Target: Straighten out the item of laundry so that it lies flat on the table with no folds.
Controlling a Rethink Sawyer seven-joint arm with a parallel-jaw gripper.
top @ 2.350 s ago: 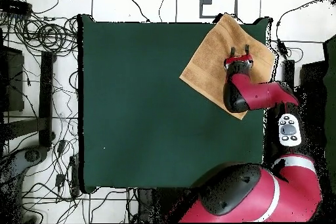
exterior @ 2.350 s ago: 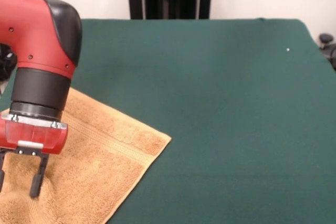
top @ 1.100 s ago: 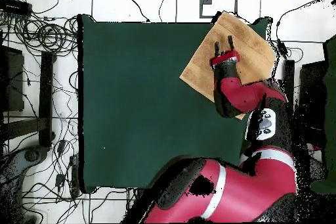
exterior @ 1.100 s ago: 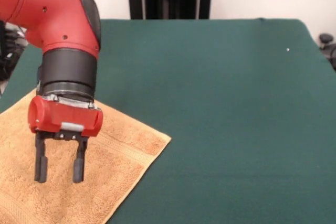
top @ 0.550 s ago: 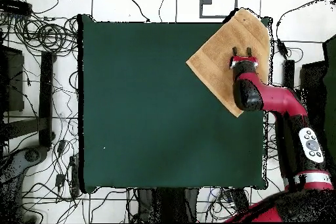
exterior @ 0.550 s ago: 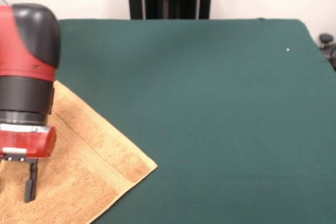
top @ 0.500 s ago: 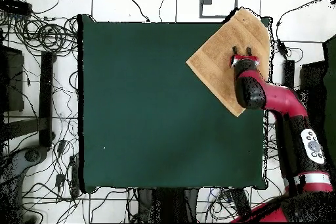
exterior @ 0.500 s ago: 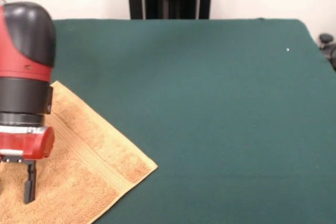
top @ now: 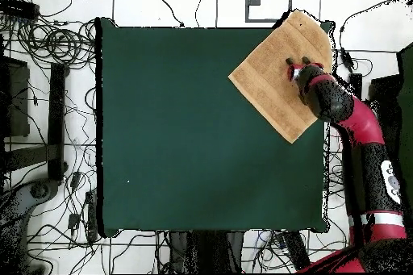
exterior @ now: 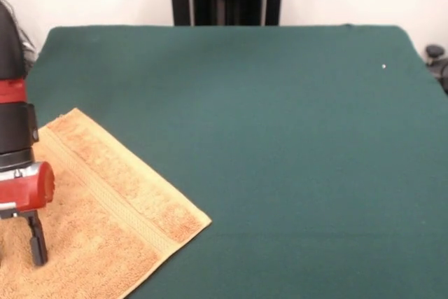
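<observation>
At lower left of the front view, an orange-tan towel [exterior: 91, 208] lies flat on the green table [exterior: 294, 138], one ribbed band showing, its left part cut off by the frame. One dark finger [exterior: 36, 240] of the gripper [top: 297, 63] touches it; the pincer is apart. Overhead, the whole towel shows at upper right, rotated, a corner past the table's edge.

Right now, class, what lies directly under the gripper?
The orange-tan towel lies under the gripper, spread on the green table. One dark finger touches it in the front view.
</observation>
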